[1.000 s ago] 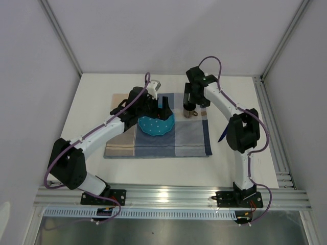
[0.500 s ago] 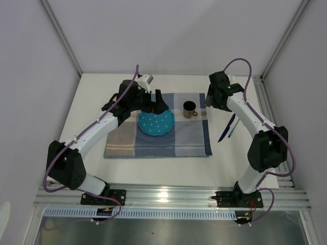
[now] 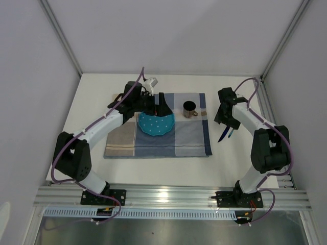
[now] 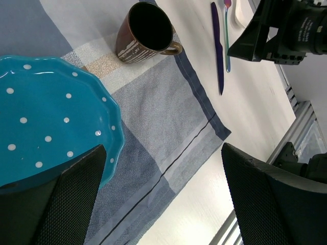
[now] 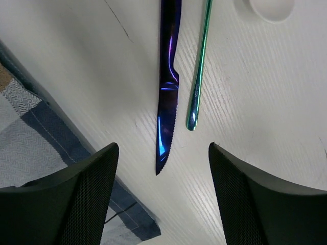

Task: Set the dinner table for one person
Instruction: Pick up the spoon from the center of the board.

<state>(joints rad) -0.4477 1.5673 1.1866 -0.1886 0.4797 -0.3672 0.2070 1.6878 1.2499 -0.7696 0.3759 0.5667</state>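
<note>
On the white dinner table (image 3: 235, 163) lies a blue-and-beige checked placemat (image 3: 176, 140). A teal dotted plate (image 3: 156, 123) rests on it, and a brown mug (image 3: 190, 108) stands upright at its far right. My left gripper (image 4: 163, 204) hovers open over the plate's right edge (image 4: 110, 127), holding nothing. On the bare table right of the placemat lie a blue iridescent knife (image 5: 168, 87) and a green-handled utensil (image 5: 199, 66), side by side. My right gripper (image 5: 162, 194) hangs open just above the knife's tip, with nothing between its fingers.
A white rounded object (image 5: 271, 7) lies beyond the cutlery, cut off by the frame. The placemat's corner (image 5: 30, 138) is close to the knife's left. Aluminium rails (image 3: 276, 132) run along the right and near table edges. White walls enclose the table.
My right arm has left the mug on the placemat and swung right and down over the cutlery. My left gripper has stayed over the plate.
</note>
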